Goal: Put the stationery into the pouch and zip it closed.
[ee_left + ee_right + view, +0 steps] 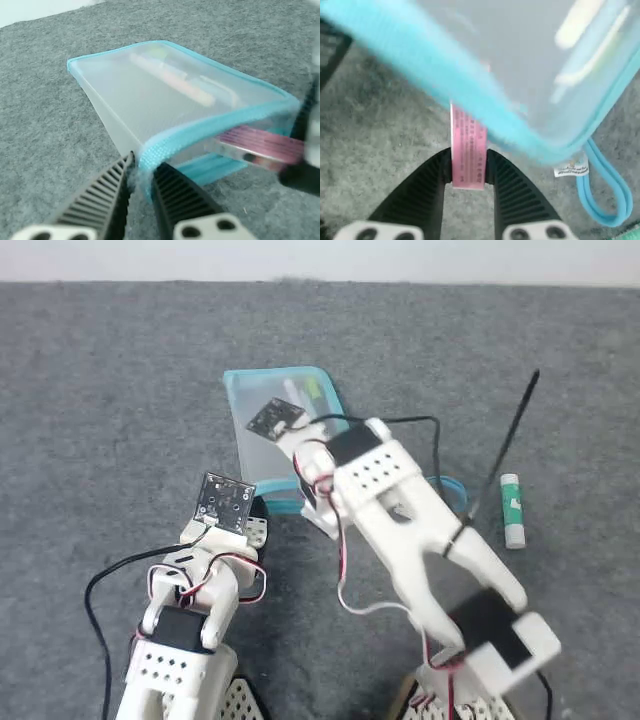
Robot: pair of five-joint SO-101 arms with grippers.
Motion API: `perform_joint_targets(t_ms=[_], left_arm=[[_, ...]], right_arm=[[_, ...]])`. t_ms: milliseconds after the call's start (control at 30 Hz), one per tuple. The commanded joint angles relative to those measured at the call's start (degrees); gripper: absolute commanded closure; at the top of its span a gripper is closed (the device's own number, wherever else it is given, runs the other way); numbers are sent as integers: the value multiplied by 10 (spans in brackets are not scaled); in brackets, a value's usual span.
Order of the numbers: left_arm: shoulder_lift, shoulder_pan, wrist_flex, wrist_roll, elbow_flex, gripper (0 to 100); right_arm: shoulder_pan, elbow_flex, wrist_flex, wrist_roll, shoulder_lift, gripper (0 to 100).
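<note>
Right wrist view, right gripper (468, 161): pinching a pink strip (468, 145) flat between both jaws.
Left gripper (142, 169): pressed together on the teal zip edge at a corner of the pouch (150, 95), lifting the mouth.
Pouch place: on the grey mat (110, 390) just beyond both arms, with its mouth towards them.
Strip axis: long axis in line with the right gripper's reach, free end pointing into the mouth.
Doing it well: probably slide it low under the raised edge and release once it is mostly inside.
Waiting: glue stick (512, 508).
</note>
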State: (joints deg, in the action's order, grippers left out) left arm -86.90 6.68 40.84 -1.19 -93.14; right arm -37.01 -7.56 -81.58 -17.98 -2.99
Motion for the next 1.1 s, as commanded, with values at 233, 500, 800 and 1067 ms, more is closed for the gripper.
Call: perform_joint_targets(t_ms=[233,500,800,1067], left_arm=[[2,86,11,-33,29,988],[2,84,11,-33,29,988],[2,83,11,-34,29,988],[2,83,11,-34,31,988]], right_arm=[[15,301,-139,100,-147,988],[32,445,-211,107,-248,825],[32,442,-211,102,-167,835],[33,290,-171,62,0,836]])
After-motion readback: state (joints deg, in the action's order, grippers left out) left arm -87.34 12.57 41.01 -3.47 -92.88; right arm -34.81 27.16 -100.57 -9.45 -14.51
